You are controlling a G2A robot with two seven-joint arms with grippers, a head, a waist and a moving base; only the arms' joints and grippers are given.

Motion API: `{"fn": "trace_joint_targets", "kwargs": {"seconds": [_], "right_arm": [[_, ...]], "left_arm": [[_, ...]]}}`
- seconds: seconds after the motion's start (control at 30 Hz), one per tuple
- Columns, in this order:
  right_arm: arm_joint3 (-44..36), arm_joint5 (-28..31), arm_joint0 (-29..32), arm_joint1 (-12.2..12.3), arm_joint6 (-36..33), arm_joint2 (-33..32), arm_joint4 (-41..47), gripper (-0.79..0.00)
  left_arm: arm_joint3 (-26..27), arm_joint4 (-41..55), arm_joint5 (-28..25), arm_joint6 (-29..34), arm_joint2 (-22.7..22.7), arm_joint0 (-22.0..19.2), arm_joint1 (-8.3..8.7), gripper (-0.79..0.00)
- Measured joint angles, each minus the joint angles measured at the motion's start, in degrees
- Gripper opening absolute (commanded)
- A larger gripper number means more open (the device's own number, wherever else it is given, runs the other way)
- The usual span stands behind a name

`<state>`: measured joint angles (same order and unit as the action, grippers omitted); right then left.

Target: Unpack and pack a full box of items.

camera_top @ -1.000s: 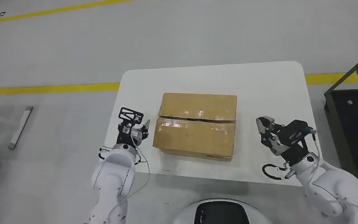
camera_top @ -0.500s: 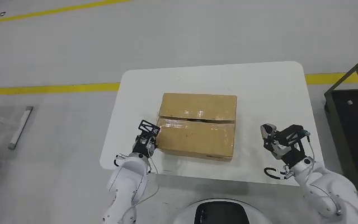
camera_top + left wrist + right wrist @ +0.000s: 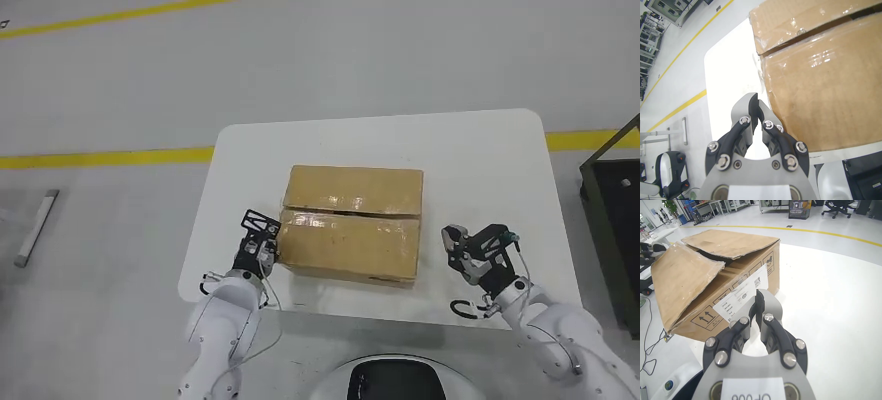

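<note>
Right gripper [image 3: 456, 246] nearer box [image 3: 350, 228] edge

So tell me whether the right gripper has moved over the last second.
Yes: the right gripper has shifted toward the cardboard box, narrowing the gap between them.

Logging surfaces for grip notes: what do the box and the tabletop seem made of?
Box: brown corrugated cardboard, matte, torn flap edges; glossy clear tape on top (glare, wrinkles). Table: smooth white top, perhaps laminate or painted board; faint sheen.
</note>
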<state>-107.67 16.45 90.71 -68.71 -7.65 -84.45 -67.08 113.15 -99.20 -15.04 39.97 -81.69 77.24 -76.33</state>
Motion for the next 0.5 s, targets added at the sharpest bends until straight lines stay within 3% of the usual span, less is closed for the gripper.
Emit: {"fn": "trace_joint_targets", "kwargs": {"seconds": [0.3, 0.5], "right_arm": [[-0.26, -0.49, 0.41, 0.05, 0.27, -0.23, 0.26, -0.785], [0.54, -0.71, -0.65, -0.11, 0.54, 1.04, 0.97, -0.785]], "left_arm": [[-2.54, -4.08, -0.85, -0.91, -3.43, -0.39, 0.70, -0.785], [-6.60, -4.12, -1.63, -3.25, -1.43, -0.54, 0.70, -0.785]]}}
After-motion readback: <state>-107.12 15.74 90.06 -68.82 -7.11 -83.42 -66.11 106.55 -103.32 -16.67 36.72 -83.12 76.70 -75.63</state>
